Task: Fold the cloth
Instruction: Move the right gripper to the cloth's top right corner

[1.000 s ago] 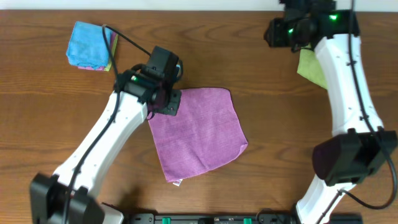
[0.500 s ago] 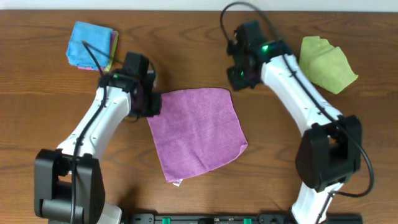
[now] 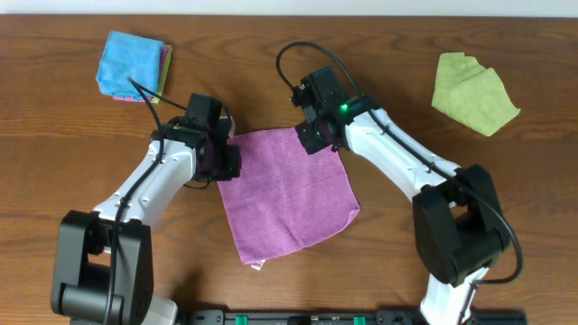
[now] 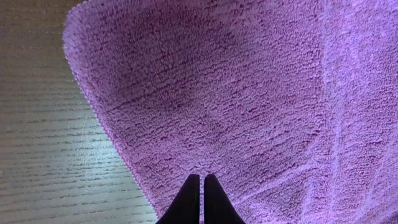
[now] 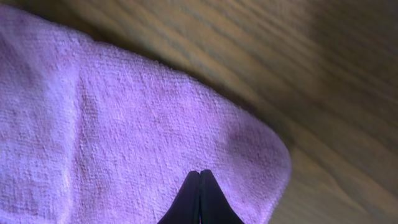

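The purple cloth lies flat and unfolded in the middle of the wooden table, its small white tag at the near corner. My left gripper stands over the cloth's far-left corner. In the left wrist view its tips are shut together just inside the cloth's left edge, with no fabric seen between them. My right gripper is over the far-right corner. In the right wrist view it is shut above the cloth near the rounded corner, again with no fabric between its tips.
A bright blue folded cloth sits at the far left of the table. A lime-green cloth lies crumpled at the far right. Bare wood shows between the green cloth and the right arm.
The right arm swung from the far-right edge by the green cloth across to the purple cloth's far-right corner. The left gripper shifted slightly around the far-left corner. The cloth's outline is unchanged.
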`<act>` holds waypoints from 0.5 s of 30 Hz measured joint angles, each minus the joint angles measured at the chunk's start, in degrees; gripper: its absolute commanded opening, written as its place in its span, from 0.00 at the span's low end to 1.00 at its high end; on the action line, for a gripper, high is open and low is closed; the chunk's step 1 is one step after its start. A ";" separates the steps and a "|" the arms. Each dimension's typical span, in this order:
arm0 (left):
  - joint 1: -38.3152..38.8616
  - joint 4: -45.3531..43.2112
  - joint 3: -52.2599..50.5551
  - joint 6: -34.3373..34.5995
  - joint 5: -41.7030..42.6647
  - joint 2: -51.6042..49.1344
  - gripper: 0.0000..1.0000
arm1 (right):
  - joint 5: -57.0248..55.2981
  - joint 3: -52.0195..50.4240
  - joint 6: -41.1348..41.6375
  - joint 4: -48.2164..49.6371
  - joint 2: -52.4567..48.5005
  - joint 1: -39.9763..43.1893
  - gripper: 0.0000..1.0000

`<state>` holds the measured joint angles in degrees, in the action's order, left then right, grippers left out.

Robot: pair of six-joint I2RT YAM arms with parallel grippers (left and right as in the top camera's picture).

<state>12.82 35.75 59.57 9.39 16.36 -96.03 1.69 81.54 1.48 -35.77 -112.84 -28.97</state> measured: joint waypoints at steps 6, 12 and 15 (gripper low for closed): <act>0.00 0.24 0.00 0.07 0.00 -0.02 0.06 | -0.07 -3.91 1.66 5.03 0.00 0.00 0.02; 0.00 1.09 0.00 0.07 0.00 0.00 0.06 | -0.66 -7.45 3.23 10.78 0.00 0.00 0.02; 0.00 1.57 0.00 0.07 0.00 0.00 0.06 | -1.11 -8.87 3.61 12.66 0.00 0.00 0.02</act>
<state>12.82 37.32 59.57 9.45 16.36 -96.03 0.58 72.66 5.08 -23.11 -112.84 -28.97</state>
